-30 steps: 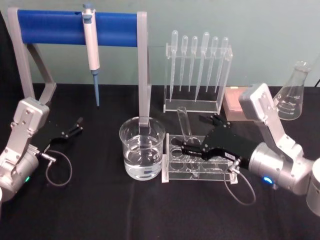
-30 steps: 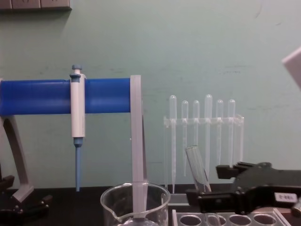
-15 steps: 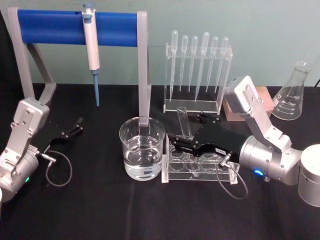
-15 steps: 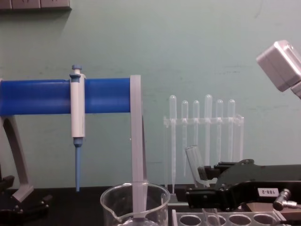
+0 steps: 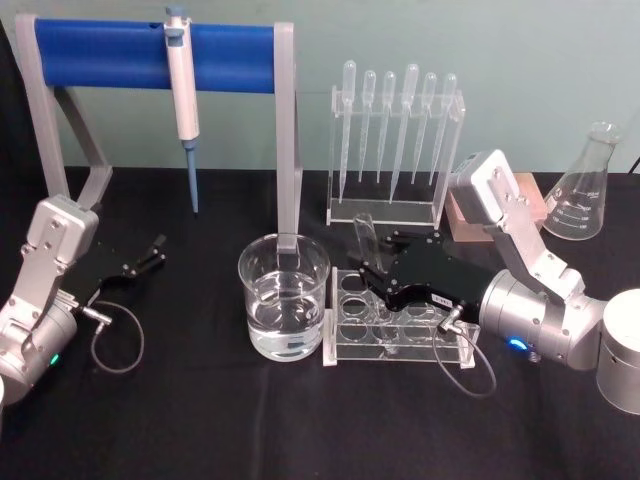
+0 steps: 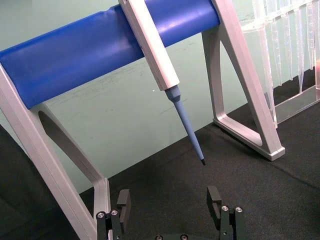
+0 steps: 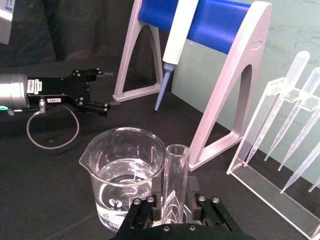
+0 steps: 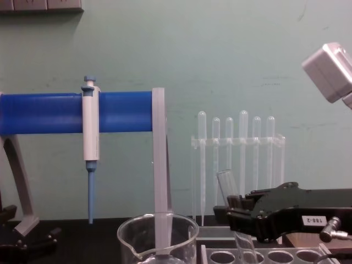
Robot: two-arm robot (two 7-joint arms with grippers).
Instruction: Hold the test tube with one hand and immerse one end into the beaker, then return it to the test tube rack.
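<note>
Lower left of the head view, left gripper [image 5: 152, 252] sat parked on the black table [image 5: 200, 400], jaws spread wide, well apart from the work. Centre frame, beaker [image 5: 262, 300] stood part-filled with water, just beside the left end of the test tube rack [image 5: 335, 352].

Risks:
- The tube leaned in its hole, so a straight-up pull could drag glass on the hole's edge and lift or tip the rack.
- A sideways swing could clip the nearby beaker rim.
- Smooth glass could slip if the pinch was light.

Right of centre, test tube [image 5: 366, 238] stood in a rack hole, top tilted left, with right gripper [image 5: 372, 278] reaching in from the right. Jaws were narrow with one pad each side of the tube. The pads looked to touch the glass, though contact wasn't fully clear. Open rim stood above the jaws, bottom down in the rack.
</note>
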